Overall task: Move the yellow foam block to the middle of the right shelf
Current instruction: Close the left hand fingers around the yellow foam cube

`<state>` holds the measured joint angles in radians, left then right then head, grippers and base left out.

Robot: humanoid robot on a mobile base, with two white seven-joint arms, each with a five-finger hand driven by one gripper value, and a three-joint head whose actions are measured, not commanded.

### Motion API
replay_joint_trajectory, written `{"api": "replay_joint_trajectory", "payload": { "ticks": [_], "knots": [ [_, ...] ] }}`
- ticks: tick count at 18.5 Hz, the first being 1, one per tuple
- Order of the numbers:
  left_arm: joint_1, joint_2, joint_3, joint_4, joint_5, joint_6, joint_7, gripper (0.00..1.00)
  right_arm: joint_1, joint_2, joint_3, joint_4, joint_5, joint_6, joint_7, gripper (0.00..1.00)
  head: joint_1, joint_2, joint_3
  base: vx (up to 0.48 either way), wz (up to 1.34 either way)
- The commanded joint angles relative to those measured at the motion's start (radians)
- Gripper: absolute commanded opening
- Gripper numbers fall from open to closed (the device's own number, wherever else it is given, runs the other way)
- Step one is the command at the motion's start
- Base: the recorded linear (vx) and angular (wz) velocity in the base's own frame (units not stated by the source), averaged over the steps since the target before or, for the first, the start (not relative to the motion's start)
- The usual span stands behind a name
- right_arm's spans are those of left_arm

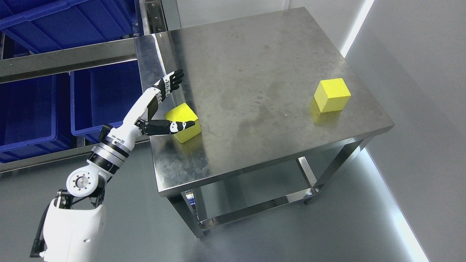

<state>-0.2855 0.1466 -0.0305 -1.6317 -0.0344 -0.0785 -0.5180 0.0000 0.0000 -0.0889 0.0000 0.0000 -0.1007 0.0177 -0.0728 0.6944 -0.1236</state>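
Yellow foam blocks: two, both cubes set corner-on, no long axis. Near block (184,127) lies inside the open left hand (165,105), thumb across it; far block (332,95) sits on the steel table (247,72)

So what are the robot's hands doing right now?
Left hand: open, fingers spread around the nearer yellow block, not gripping it yet.
Right hand: not in the picture.

Yellow foam block (184,123) sits upright near the steel table's (255,72) left edge.

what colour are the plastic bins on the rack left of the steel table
Dark blue; the plastic storage bins show best in the head view, beside the steel table.
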Motion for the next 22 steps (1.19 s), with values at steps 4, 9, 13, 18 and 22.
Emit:
{"api": "replay_joint_trajectory", "payload": {
  "ticks": [4, 9, 13, 18, 22],
  "knots": [
    [-0.047, 0.028, -0.098, 0.11, -0.162, 0.008, -0.011, 1.0, -0.003, -0.017, 0.0, -0.017, 0.0, 0.004, 0.001, 1.0, 0.0, 0.0, 0.0, -0.005, -0.03],
    [-0.05, 0.039, -0.088, 0.116, -0.171, 0.006, -0.016, 0.96, -0.003, -0.017, 0.0, -0.017, 0.0, 0.004, 0.001, 1.0, 0.0, 0.0, 0.0, 0.0, 0.0],
    [-0.044, 0.041, -0.085, 0.116, -0.17, 0.003, -0.019, 0.88, -0.003, -0.017, 0.0, -0.017, 0.0, 0.004, 0.001, 1.0, 0.0, 0.0, 0.0, 0.0, 0.0],
    [-0.032, 0.042, -0.042, 0.116, -0.168, -0.027, -0.068, 0.72, -0.003, -0.017, 0.0, -0.017, 0.0, 0.004, 0.001, 1.0, 0.0, 0.0, 0.0, 0.0, 0.0],
    [0.006, 0.025, 0.03, 0.116, -0.167, -0.101, -0.1, 0.49, -0.003, -0.017, 0.0, -0.017, 0.0, 0.004, 0.001, 1.0, 0.0, 0.0, 0.0, 0.0, 0.0]
  ]
}}
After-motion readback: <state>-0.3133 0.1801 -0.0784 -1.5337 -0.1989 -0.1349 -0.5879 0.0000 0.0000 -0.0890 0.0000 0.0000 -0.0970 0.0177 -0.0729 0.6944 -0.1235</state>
